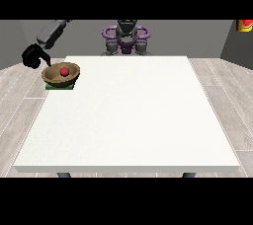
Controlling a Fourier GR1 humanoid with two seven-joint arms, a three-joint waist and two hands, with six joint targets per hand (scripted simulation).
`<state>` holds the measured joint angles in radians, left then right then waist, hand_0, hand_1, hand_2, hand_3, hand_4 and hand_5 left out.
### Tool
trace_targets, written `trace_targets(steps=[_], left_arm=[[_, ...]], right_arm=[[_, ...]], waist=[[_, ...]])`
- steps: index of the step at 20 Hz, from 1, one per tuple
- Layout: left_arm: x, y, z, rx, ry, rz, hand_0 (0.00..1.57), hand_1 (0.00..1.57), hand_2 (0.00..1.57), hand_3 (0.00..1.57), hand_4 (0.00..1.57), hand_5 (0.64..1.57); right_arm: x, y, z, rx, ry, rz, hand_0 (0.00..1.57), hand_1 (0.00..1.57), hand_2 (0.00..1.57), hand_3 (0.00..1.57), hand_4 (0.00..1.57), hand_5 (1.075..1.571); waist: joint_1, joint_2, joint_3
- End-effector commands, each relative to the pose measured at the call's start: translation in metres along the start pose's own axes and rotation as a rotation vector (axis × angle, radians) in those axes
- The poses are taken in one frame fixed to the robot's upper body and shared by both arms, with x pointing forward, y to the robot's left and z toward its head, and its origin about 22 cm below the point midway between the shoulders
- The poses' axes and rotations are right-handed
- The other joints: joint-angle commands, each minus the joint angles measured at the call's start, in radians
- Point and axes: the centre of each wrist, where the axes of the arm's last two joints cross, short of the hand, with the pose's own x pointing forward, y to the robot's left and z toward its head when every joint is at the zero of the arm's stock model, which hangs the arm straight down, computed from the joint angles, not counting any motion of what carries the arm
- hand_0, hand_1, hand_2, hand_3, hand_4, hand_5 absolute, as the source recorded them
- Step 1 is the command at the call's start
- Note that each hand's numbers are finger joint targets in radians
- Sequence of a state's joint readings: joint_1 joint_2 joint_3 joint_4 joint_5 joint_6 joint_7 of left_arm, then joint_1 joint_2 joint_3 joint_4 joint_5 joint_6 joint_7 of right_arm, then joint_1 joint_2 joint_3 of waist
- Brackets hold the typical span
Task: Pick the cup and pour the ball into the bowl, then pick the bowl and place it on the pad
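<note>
- The bowl stands on the green pad, near the far corner of the counter at the view's left side. The red ball lies inside the bowl.
- The cup is partly visible at the view's top right edge.
- The hand at the view's left is just beside the bowl's rim, towards the counter's left edge. If its fingers are apart, together or touching the rim, I cannot tell.
- The other hand does not show.
- The bowl looks like wood: brown, round, shallow, with a thick rim. I judge it stiff, light and not fragile; the rim is the best place to take hold.
- The ball is small and smooth, so it probably rolls if the bowl is tilted.
- The pad is thin, flat and square.
- The counter is white, flat and slightly grainy.
- In my judgement the task looks nearly finished.
</note>
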<state>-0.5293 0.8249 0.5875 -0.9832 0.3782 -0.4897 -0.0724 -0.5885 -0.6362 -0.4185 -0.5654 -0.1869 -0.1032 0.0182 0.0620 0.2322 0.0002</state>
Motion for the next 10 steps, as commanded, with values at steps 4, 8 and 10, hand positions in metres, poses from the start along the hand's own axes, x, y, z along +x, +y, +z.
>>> trace_targets(steps=[4, 8, 10], left_arm=[[-0.003, 0.023, 0.010, 0.044, 0.007, -0.017, 0.00, 0.00, 0.00, 0.00, 1.19, 1.564], [0.028, 0.012, -0.005, 0.025, -0.110, -0.018, 0.00, 0.00, 0.00, 0.00, 1.19, 1.566], [0.004, 0.025, 0.012, 0.039, -0.078, -0.022, 0.00, 0.00, 0.00, 0.00, 1.19, 1.567]], right_arm=[[-0.021, 0.047, 0.008, 0.038, 0.000, -0.065, 1.45, 1.45, 1.38, 0.75, 0.00, 1.540], [0.029, -0.002, -0.008, -0.043, -0.144, -0.083, 1.26, 1.26, 1.35, 0.91, 0.11, 1.529], [0.015, -0.008, -0.004, 0.010, -0.089, -0.014, 0.93, 0.93, 1.10, 1.04, 0.16, 1.509]], waist=[[-0.020, -0.001, -0.0009], [0.030, 0.121, 0.0010], [0.007, 0.083, -0.0001]])
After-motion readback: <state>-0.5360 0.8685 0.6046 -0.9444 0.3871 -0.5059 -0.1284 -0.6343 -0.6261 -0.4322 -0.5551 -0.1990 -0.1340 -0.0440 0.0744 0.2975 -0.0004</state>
